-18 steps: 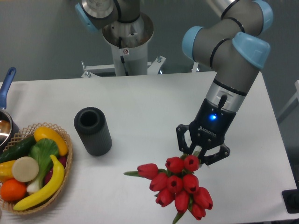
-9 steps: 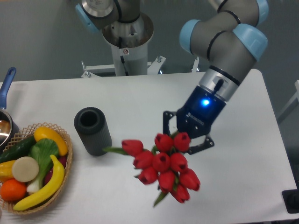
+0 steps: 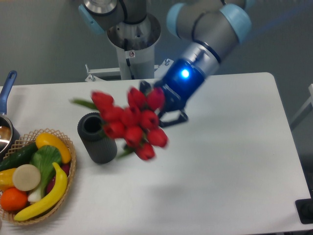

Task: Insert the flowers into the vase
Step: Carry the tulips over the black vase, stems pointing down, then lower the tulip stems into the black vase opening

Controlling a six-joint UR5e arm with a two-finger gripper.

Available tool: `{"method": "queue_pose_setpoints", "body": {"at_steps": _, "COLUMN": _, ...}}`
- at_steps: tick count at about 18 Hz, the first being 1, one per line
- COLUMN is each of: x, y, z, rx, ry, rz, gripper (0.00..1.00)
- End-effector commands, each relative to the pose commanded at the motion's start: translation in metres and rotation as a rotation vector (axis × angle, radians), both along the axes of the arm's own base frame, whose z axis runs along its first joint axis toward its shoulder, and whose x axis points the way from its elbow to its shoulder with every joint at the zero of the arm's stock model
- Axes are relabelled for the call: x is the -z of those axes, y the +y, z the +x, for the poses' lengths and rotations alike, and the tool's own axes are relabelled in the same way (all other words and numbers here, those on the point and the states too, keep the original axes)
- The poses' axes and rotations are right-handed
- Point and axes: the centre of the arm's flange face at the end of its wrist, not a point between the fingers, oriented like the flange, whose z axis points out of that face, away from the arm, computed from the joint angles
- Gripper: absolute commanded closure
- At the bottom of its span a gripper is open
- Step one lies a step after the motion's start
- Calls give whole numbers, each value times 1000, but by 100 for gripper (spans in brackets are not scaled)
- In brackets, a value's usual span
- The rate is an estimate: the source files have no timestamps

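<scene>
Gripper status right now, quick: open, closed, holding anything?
Gripper: closed on the flowers, carried in the air beside the vase; the picture is motion-blurred.

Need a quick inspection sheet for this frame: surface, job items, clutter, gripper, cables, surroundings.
Surface: white table, bare on its right half.
Job's things: flowers, red tulip bunch, motion-blurred, held in the air, overlapping the vase in this view; stems hidden. vase, black ribbed cylinder, mouth showing nothing inside.
Clutter: woven basket of fruit and vegetables at front left, including a banana; a pot with a blue handle at the left edge.
Grippers: gripper carries the bunch; fingers mostly hidden by the blooms.
Cables: a black one at the robot base behind the table.
Surroundings: grey backdrop, robot base column behind the table, a dark object at the lower right edge.
</scene>
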Motion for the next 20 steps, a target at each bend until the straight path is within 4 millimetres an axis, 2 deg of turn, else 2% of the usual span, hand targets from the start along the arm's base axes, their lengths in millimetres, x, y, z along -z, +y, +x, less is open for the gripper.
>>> {"method": "queue_pose_setpoints", "body": {"at_steps": 2, "x": -8, "y": -6, "z": 25, "rx": 26, "ry": -4, "rz": 30, "gripper": 98}}
{"method": "queue_pose_setpoints", "body": {"at_steps": 5, "x": 0, "y": -2, "z": 50, "rx": 67, "ry": -18, "rz": 34, "gripper": 97}}
{"method": "queue_pose_setpoints", "body": {"at_steps": 11, "x": 30, "y": 18, "z": 64, "rx": 125, "ry": -38, "rz": 18, "gripper": 96}}
{"method": "queue_pose_setpoints", "body": {"at_steps": 20, "x": 59, "y": 17, "z": 66, "rx": 137, "ry": -25, "rz": 2, "gripper": 95}}
